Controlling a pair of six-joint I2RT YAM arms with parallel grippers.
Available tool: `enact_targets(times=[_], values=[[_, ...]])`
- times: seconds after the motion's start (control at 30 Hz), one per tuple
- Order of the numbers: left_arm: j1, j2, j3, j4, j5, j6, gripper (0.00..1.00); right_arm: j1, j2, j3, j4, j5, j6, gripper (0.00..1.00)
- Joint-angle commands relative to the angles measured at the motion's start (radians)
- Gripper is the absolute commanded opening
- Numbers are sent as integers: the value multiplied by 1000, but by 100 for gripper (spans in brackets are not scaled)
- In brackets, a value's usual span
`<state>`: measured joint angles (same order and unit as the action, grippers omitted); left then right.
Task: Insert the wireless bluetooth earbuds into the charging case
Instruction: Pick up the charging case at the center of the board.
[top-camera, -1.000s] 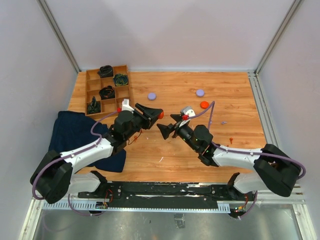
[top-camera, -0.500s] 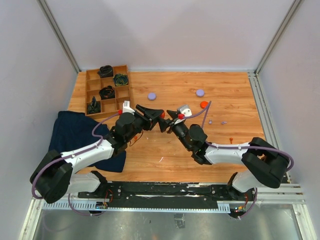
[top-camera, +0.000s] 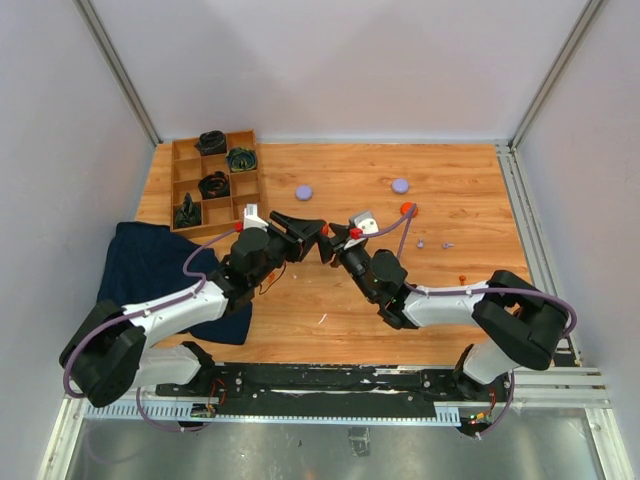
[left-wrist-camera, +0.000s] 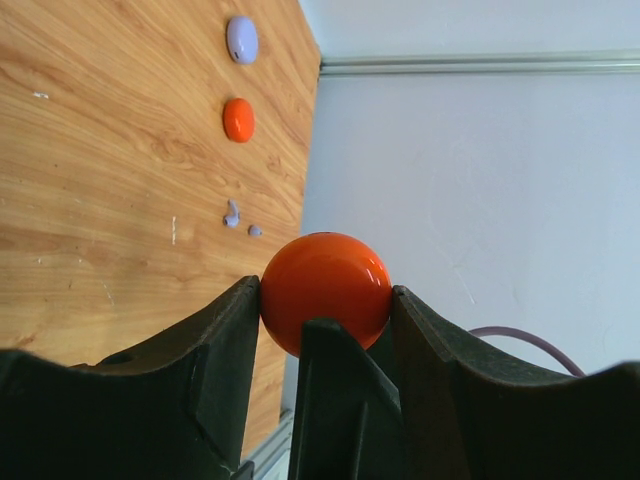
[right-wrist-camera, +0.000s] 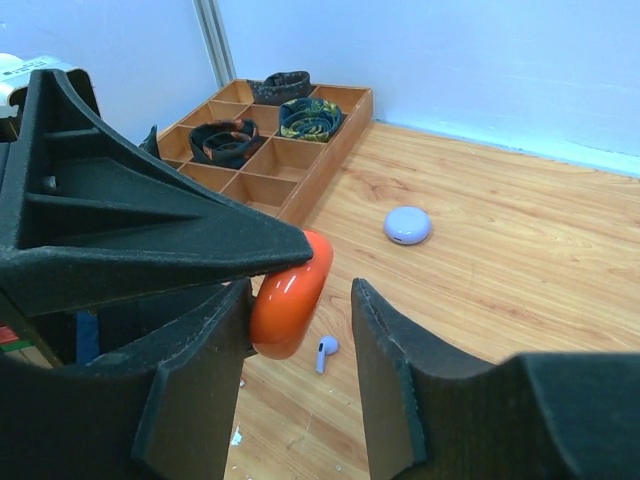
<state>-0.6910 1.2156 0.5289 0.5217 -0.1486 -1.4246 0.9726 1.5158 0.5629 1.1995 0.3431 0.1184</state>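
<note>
Item, held: orange-red glossy round plastic charging case (left-wrist-camera: 325, 290), lifted clear of the pale wooden table (top-camera: 470, 190) and pinched at its rim between the black fingers of the left gripper (top-camera: 315, 228), whose jaws are drawn part-way in and bear on it from both sides. Item, second tool: right gripper (right-wrist-camera: 300, 295), jaws part open and straddling the same case. One finger looks to touch the shell, the other stands just apart, and nothing is gripped yet. Items, loose on the table: lavender stemmed plastic earbud (right-wrist-camera: 325, 350), below the case in the right wrist view; second lavender earbud (left-wrist-camera: 232, 213) with a smaller lavender piece (left-wrist-camera: 255, 231) just beside it; small orange-red stemmed earbud (top-camera: 462, 277) towards the right edge. None sits in a case. Also present: lavender round disc (right-wrist-camera: 407, 225), orange-red round disc (left-wrist-camera: 238, 119), wooden compartment tray (right-wrist-camera: 300, 195) holding black coiled bundles (right-wrist-camera: 225, 140). Step, as judged: a second grip on the case, likely to take it over from the left gripper. Handling note: the shell is smooth and curved, so it may squirt out. Close the right fingers slowly on the free half, square to the rim and clear of the left fingers, with the left hold kept firm. Whether a seam faces the right gripper cannot be told.
</note>
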Motion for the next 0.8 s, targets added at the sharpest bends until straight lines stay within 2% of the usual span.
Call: enact_targets(times=[0.0,0.13,0.23,0.47,0.63,0.77], values=[[-11,-34,-17,41,-18,-8,47,23,17,30,22,58,-19,44],[-12,-39,-29,47,-26,-13,48,23,15,27,20,67,-19,36],[-12,-46,-39,55,-29,-13,51,23,3,22,9,67,-20,27],[-12,-69,-56,58,-33,7,67,21,-49,8,-49,71,-11,14],[-12,-99,-61,63,-28,68,78,14,-134,-1,-182,32,1,13],[-12,-135,-61,64,-9,204,83,-27,-260,-4,-356,-83,19,13]])
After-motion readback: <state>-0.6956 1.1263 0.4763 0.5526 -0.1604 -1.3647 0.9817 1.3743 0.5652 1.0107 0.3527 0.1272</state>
